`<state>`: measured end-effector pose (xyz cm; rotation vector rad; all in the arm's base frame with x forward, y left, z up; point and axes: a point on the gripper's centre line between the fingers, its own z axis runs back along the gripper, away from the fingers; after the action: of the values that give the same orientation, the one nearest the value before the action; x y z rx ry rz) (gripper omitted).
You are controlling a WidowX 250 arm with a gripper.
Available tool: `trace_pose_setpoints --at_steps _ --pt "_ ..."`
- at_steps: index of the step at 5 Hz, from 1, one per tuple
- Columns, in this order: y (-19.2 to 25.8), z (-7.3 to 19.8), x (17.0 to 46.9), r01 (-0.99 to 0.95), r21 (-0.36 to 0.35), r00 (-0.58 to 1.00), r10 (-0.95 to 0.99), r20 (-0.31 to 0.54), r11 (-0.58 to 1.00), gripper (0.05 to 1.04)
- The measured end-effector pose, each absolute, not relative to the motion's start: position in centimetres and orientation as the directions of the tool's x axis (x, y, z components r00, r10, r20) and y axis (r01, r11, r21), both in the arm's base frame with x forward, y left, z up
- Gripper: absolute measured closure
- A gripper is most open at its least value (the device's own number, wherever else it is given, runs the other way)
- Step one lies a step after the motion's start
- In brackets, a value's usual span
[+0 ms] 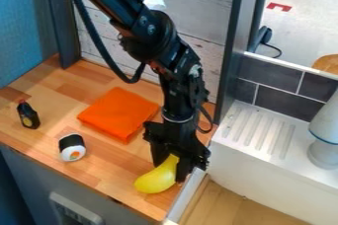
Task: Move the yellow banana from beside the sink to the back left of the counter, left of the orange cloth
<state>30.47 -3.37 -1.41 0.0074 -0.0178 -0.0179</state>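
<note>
From where I stand, it looks like the grasping step: the black gripper point(170, 170) hangs at the counter's front right corner, its fingers to either side of the narrow end of a yellow, banana-like toy point(154, 182), pinching it as far as I can make out. The toy lies aslant, its fat end out over the wooden counter point(125, 165), near the white sink unit point(254, 162). The folded orange cloth point(119, 113), the toy sushi roll point(72, 147) and the little dark bottle point(28, 115) are apart from it, over to the other side. I'd say the next move calls for a firm hold and a straight, gentle lift, minding that edge.

The toy's narrow tip disappears up among the fingers, and I can't tell whether its belly touches the wood. The arm's base is cut off, and so is part of the pale, rounded thing point(324, 155) beyond the sink's ridges.
</note>
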Motion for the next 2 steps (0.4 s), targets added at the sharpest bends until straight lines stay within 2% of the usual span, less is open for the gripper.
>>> trace_pose_setpoints --at_steps 1,2 --pt "-1.9 -1.0 29.6 0.001 0.007 1.000 0.000 -0.013 1.000 0.486" --pt "0.9 2.4 29.2 -0.025 0.050 0.999 0.023 0.040 0.998 0.486"
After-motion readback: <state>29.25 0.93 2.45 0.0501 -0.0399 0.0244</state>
